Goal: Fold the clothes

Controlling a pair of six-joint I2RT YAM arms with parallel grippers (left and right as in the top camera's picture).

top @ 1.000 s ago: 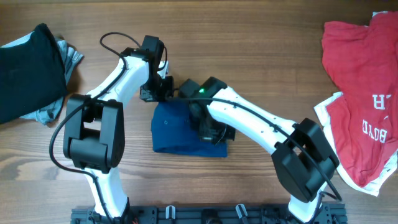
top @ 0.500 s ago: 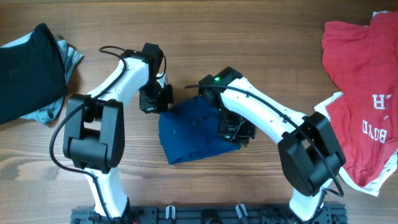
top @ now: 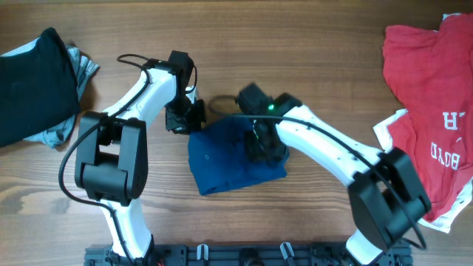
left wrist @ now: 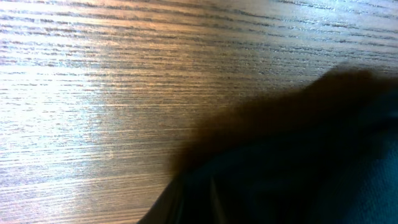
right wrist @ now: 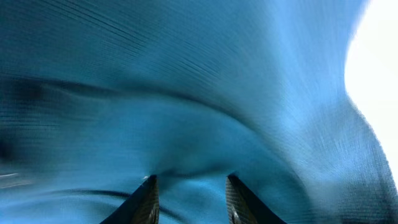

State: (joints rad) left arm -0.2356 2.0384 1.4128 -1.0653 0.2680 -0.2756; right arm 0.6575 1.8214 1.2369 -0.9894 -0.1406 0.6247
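- Dark blue shirt [top: 222,159] lies mid-table, folded into a compact, roughly rectangular bundle, skewed a bit. Its left edge is straight and its top edge is hidden under the arms.
- Plain fabric with no print, and soft creases across the top.
- In the right wrist view the blue cloth [right wrist: 186,93] fills the frame with a fine knit texture. One broad wrinkle runs across, and there is bright glare at the right edge.
- In the left wrist view only a dark corner of the cloth [left wrist: 298,180] shows at lower right, in shadow and resting on the wood.
- Right gripper [top: 264,146] is moving just above the shirt's right part. Its fingertips [right wrist: 147,198] show at the bottom of the wrist view, a little apart, with cloth across the gap. They are not pinching it.
- Left gripper [top: 185,120] is at the shirt's upper-left corner. Its fingers are nearly shut.
- Red shirt [top: 421,81] with white lettering is spread loose and rumpled at the far right, well apart from the blue one.
- Black garment [top: 33,81] is at the far left edge, with a grey one [top: 70,131] peeking out beneath and beside it.
- Table [top: 310,44] is brown wood with a strong horizontal grain. In the left wrist view the grain [left wrist: 93,74] shows close up, with a warm sheen from the light.
- A dark rail runs along the near table edge by the arm bases.
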